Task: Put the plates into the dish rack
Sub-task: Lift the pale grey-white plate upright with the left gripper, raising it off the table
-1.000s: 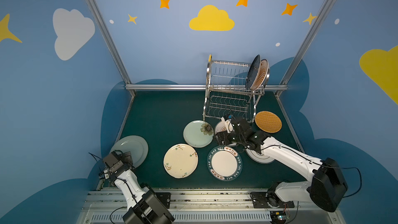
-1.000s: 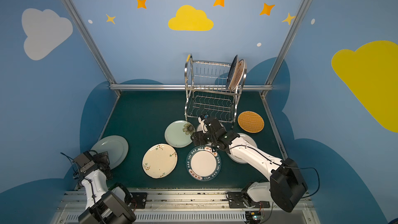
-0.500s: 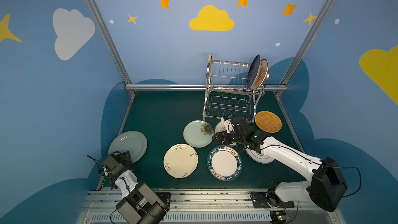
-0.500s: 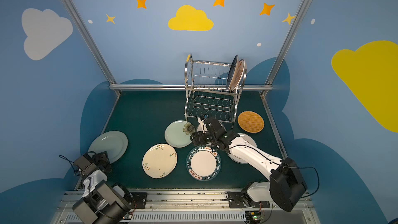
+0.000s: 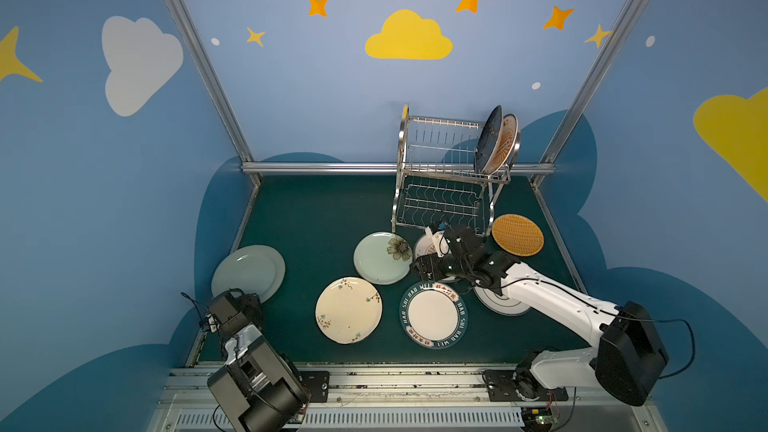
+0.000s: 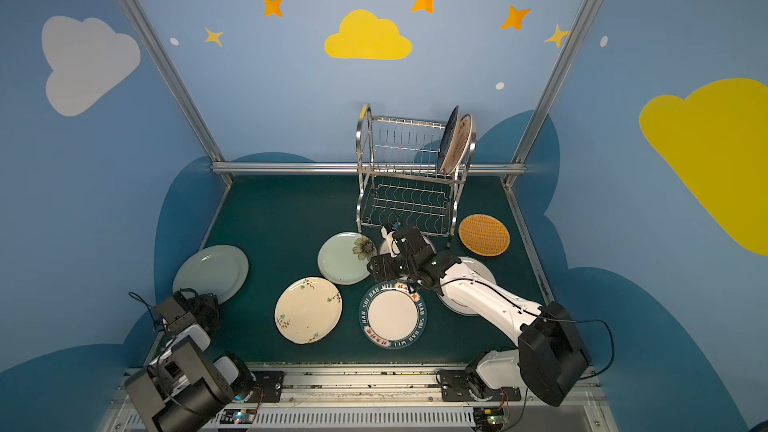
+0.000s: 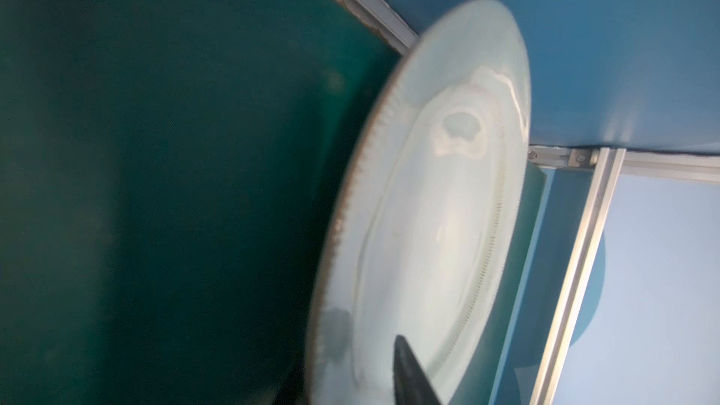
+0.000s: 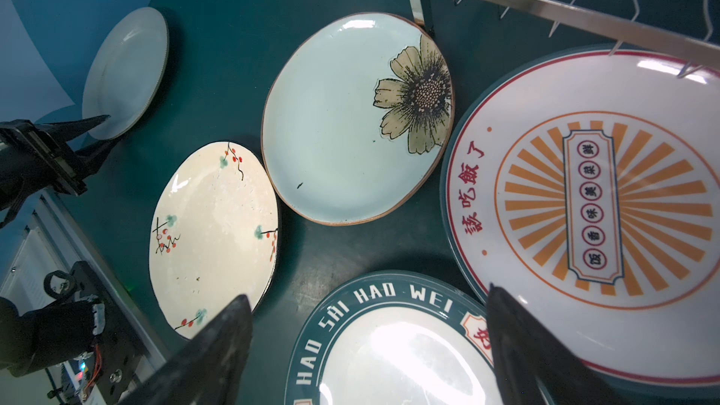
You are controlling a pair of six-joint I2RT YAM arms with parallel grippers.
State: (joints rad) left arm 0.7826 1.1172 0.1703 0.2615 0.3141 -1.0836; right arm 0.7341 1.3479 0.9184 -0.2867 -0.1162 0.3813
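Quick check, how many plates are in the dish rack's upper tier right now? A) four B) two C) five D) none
B: in both top views only a navy plate and an orange-patterned plate stand on edge, side by side at one end of the dish rack upper tier; its other slots hold no plate.

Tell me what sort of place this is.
Probably a robot test cell, not a kitchen: blue walls painted with clouds and stars on aluminium frame posts, a white-and-black robot arm on a metal rail, round patterned plates and a shiny steel wire dish rack.
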